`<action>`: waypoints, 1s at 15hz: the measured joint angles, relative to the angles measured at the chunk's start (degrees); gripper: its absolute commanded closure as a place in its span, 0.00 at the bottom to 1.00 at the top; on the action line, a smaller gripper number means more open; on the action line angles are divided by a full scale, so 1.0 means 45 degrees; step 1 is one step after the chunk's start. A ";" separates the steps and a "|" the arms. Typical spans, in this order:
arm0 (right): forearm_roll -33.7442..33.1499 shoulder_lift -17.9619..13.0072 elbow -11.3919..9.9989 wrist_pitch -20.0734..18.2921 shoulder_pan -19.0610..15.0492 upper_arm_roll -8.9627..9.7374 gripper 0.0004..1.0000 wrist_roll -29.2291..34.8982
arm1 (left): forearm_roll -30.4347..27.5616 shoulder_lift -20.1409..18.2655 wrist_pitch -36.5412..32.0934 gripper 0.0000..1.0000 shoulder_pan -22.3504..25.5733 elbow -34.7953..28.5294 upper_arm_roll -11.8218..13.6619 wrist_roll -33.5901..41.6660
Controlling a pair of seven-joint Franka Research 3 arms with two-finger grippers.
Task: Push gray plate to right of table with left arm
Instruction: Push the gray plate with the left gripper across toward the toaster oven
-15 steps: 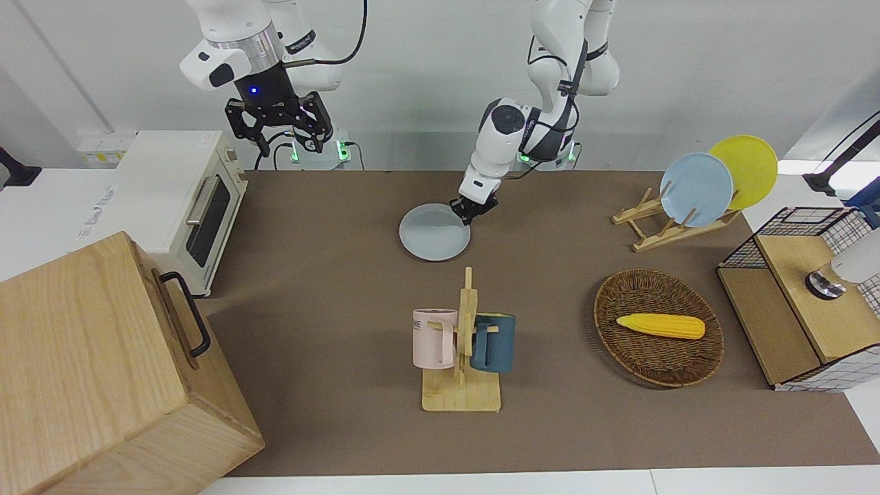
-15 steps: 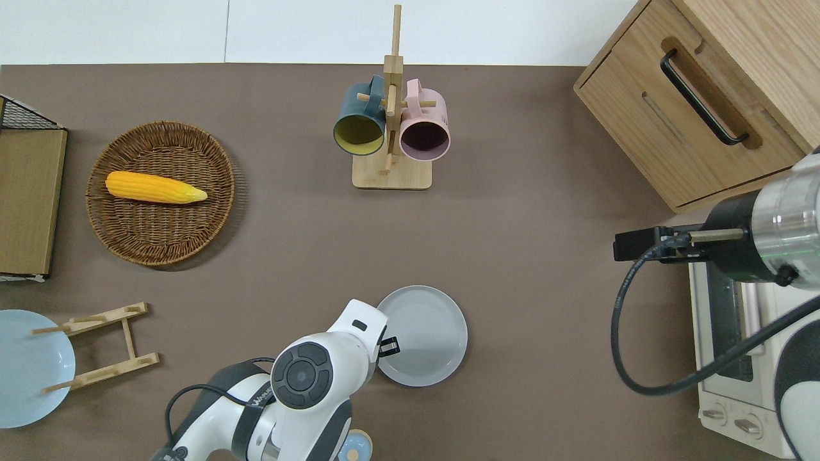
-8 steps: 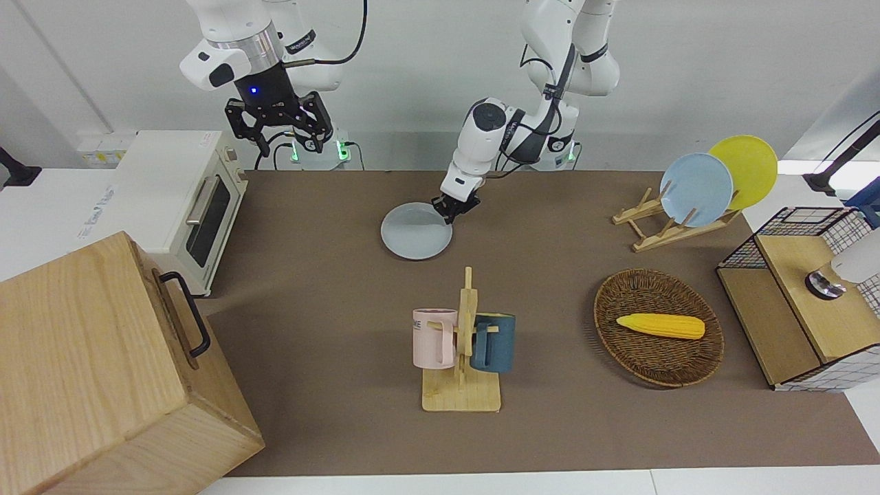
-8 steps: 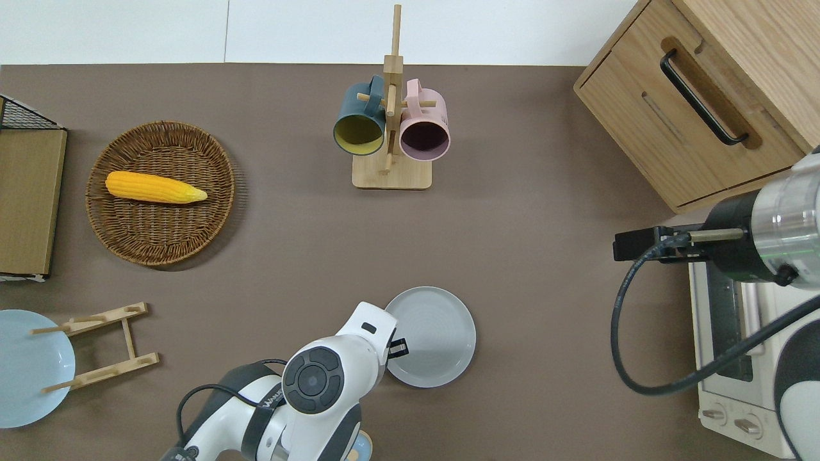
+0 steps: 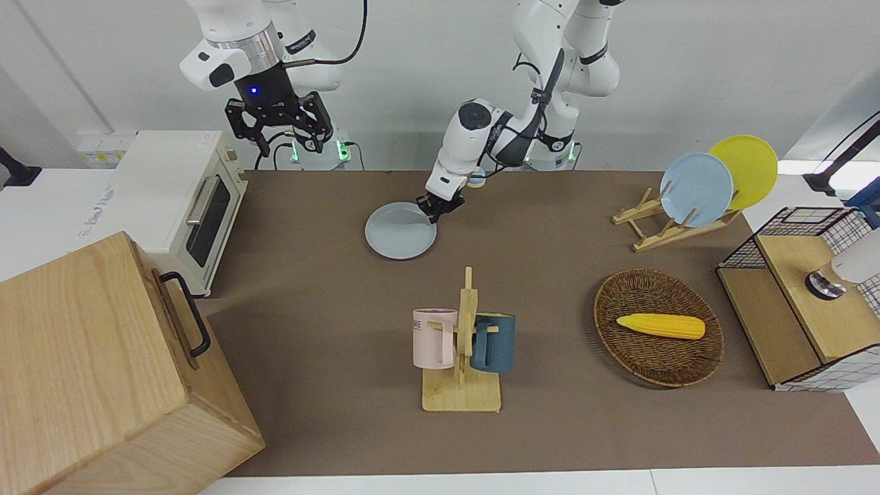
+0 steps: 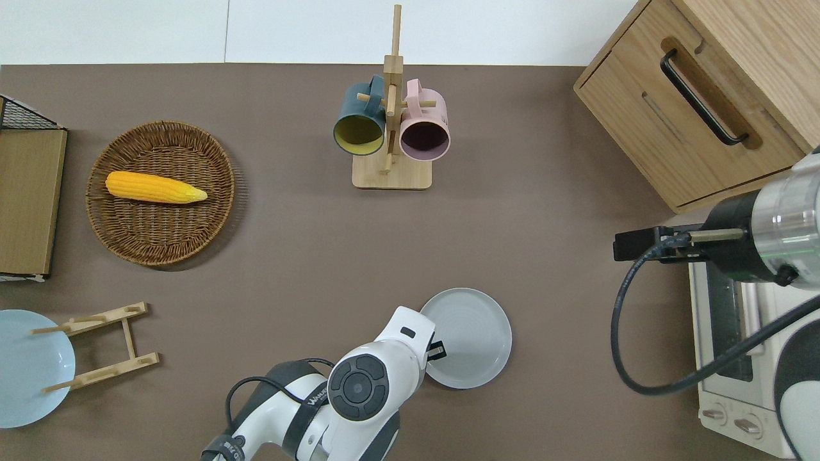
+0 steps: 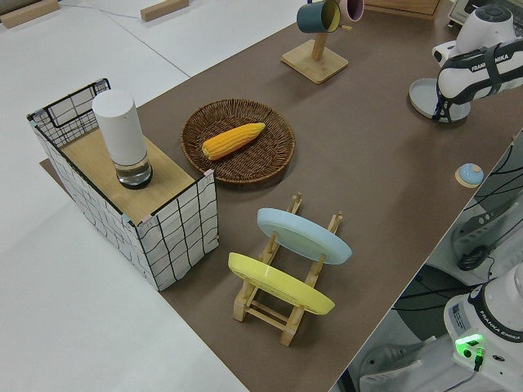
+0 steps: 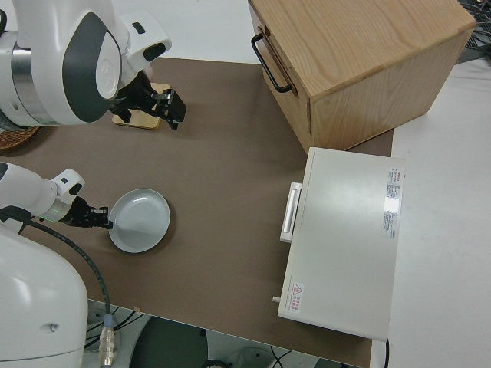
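The gray plate [image 5: 400, 239] [image 6: 471, 333] [image 8: 142, 221] lies flat on the brown table [image 5: 309, 302] [image 6: 307, 256], close to the robots' edge and near the table's middle. My left gripper [image 5: 433, 212] [image 6: 437, 351] [image 8: 96, 220] is low at the plate's rim, on the side toward the left arm's end. Its fingers look shut and touch the rim. The plate also shows in the left side view [image 7: 425, 94]. My right arm is parked, its gripper [image 5: 278, 130] open and empty.
A mug rack [image 5: 462, 344] with a pink and a blue mug stands farther from the robots than the plate. At the right arm's end are a toaster oven [image 5: 179, 199] and a wooden cabinet [image 5: 103, 371]. At the left arm's end are a corn basket [image 5: 658, 326] and a plate rack [image 5: 694, 189].
The left gripper and the gray plate have slid together toward the right arm's end of the table. The right arm has not moved.
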 measured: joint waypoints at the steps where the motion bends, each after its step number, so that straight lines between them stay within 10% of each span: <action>1: 0.0000 0.0000 0.0000 0.0000 0.0000 0.0000 0.00 0.0000 | 0.0000 0.0089 0.0022 1.00 -0.0080 0.0095 -0.0001 -0.0107; 6: 0.0000 0.0000 0.0000 0.0000 0.0000 0.0000 0.00 0.0000 | 0.0001 0.0481 0.0054 0.91 -0.0325 0.0538 -0.0025 -0.0483; 9: 0.0000 0.0000 0.0000 0.0000 0.0000 0.0000 0.00 0.0000 | 0.0001 0.0600 0.0060 0.12 -0.0380 0.0583 -0.0031 -0.0509; 10: 0.0000 0.0000 0.0000 0.0000 0.0000 0.0000 0.00 0.0000 | 0.0001 0.0701 0.0079 0.03 -0.0407 0.0589 -0.0039 -0.0512; 15: 0.0000 0.0000 0.0000 0.0000 0.0000 0.0000 0.00 0.0000 | 0.0090 0.0922 0.0178 0.01 -0.0509 0.0739 -0.0039 -0.0528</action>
